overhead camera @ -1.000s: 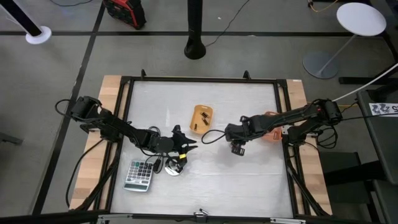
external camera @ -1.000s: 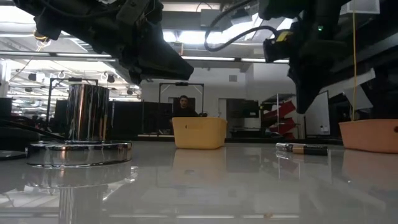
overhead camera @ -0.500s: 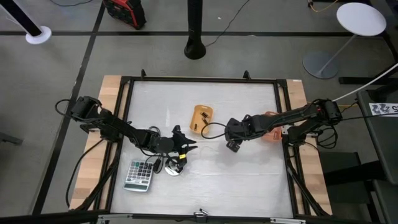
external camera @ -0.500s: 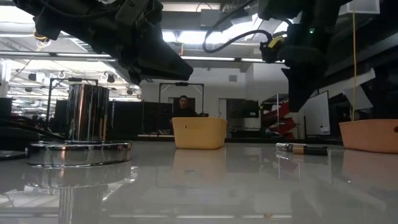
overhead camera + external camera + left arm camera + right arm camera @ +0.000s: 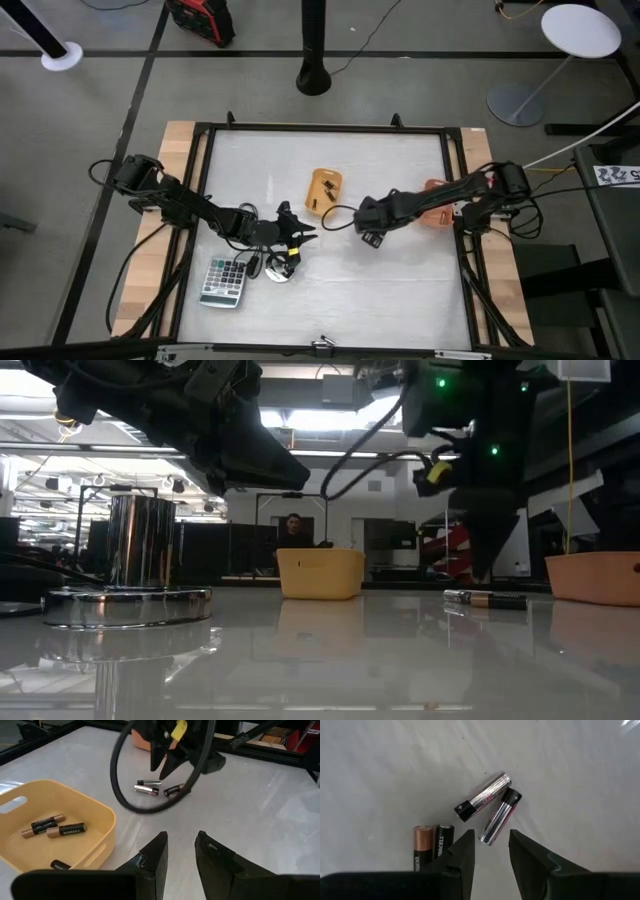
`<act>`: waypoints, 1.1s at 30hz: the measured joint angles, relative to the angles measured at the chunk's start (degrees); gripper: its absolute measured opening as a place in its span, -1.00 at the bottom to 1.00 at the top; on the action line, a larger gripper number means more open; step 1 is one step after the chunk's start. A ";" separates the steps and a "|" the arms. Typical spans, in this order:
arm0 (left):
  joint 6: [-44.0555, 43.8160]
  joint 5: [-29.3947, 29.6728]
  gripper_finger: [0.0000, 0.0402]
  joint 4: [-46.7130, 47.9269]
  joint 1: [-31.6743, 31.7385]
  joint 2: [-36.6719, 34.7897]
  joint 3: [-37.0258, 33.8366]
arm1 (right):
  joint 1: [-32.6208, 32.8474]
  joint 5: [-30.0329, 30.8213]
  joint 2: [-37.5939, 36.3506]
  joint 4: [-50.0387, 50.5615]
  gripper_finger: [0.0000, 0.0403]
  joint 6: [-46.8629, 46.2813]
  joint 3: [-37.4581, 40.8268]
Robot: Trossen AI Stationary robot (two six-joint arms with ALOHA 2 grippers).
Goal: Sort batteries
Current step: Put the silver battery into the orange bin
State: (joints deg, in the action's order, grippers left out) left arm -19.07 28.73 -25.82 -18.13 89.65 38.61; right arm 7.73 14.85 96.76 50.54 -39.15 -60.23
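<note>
Four loose batteries lie on their sides on the white table: two silvery ones (image 5: 482, 797) (image 5: 499, 817) touching at one end, and a copper-and-black one (image 5: 427, 847) and a black-ended one beside them. My right gripper (image 5: 490, 852) hangs open above them, fingers pointing down, its tips short of the table (image 5: 488, 565). More batteries (image 5: 55, 827) lie in the yellow tray (image 5: 323, 190). My left gripper (image 5: 181, 840) waits open near the tray (image 5: 292, 236).
An orange tray (image 5: 436, 212) sits under my right arm. A calculator (image 5: 223, 283) and a round chrome disc with a cable (image 5: 280, 270) lie near the left gripper. A black cable loop (image 5: 120, 785) hangs by the loose batteries. A person (image 5: 295, 530) sits far behind the table.
My right gripper has shifted a little toward the table's left edge, turned about its wrist and come down over the loose batteries. The batteries have not moved.
</note>
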 joint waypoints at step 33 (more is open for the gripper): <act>1.30 -0.02 -0.56 -0.07 -0.66 0.00 0.00 | -6.32 -6.27 3.22 -7.57 -0.43 2.13 5.35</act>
State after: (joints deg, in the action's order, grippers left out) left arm -17.77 28.71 -25.89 -18.79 89.65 38.61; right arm 1.41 8.58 99.98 42.97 -37.02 -54.88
